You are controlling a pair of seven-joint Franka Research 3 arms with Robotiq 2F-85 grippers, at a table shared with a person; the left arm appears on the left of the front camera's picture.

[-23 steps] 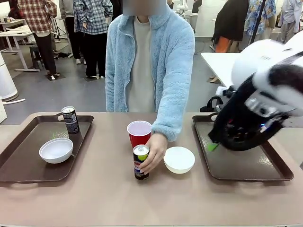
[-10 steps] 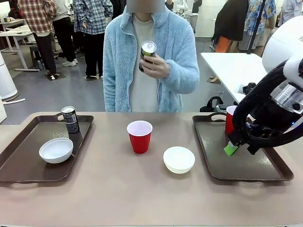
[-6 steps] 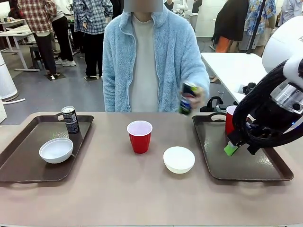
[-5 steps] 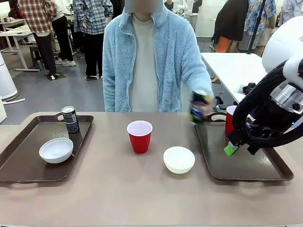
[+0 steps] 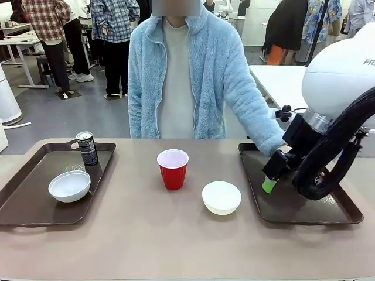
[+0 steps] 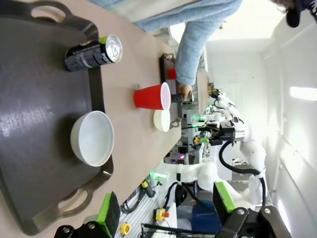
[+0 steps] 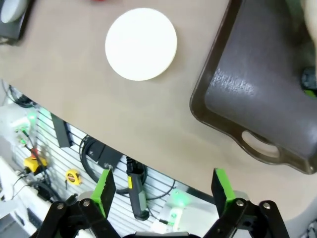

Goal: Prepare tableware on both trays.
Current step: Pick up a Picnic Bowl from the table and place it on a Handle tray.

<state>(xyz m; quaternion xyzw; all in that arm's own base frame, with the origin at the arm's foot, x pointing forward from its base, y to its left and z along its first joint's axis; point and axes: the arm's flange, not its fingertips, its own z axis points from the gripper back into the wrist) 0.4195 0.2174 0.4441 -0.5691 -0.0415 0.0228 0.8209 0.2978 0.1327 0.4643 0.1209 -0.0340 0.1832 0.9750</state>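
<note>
— Item one, the left tray (image 5: 26, 196)?
— I count two pieces on it. The first can (image 5: 87, 148) stands upright at the far corner. The first bowl (image 5: 69, 186) sits nearer me, well apart from the can.

— Loose stock on the desk (image 5: 146, 234)?
— Between the trays I list the first red cup (image 5: 173, 168), upright. The second bowl (image 5: 221, 197) is just beside it, toward the right tray (image 5: 299, 205).

— And the right tray?
— My right arm (image 5: 334, 88) hangs over it and hides its far end. From the left wrist I see the second red cup (image 6: 171, 73) there, small and partly hidden. The person's hand (image 6: 185, 90) is at that tray, apparently holding the second can (image 6: 178, 98); I cannot tell whether it touches the tray.

— Left jaws?
— Spread wide, nothing between the green pads (image 6: 109, 215), above the left tray's near edge.

— Right jaws?
— Also spread wide and empty, above the desk edge, with the second bowl and the tray corner beyond.
</note>
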